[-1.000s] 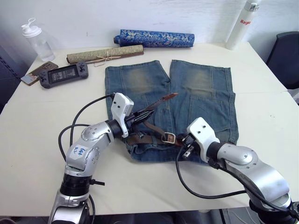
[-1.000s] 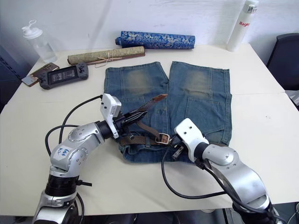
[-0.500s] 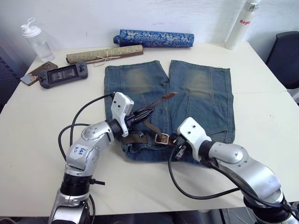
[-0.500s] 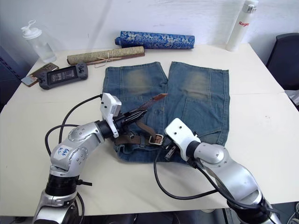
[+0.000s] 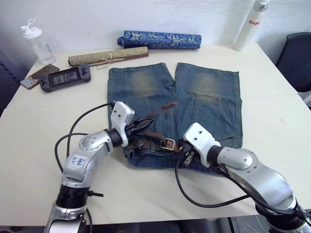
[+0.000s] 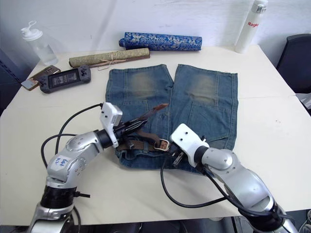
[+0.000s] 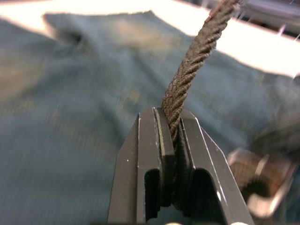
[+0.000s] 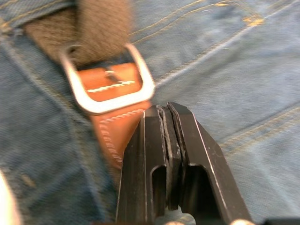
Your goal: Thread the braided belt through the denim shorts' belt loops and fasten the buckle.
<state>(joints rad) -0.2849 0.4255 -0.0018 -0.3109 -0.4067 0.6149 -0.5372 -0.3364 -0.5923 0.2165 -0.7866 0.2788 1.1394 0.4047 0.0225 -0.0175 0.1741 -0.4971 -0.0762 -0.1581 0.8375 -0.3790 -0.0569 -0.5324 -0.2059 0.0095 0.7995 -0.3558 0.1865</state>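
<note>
Taking the denim shorts point(image 5: 184, 104) as landmark, spread flat mid-table: far to their left stands a clear bottle point(image 5: 35, 42), with a black handheld console point(image 5: 65, 77) nearer. The left gripper point(image 7: 171, 140) hovers over the shorts' left waistband, fingers clamped on the braided belt point(image 7: 194, 61), whose tip slants up over the left leg. The silver buckle point(image 8: 105, 77) lies on the waistband centre. Just beside it, the right gripper point(image 8: 166, 136) presses its fingers together on the buckle's tan leather tab. Beyond the shorts' right leg, a white bottle point(image 5: 250, 24) reads "Rago".
</note>
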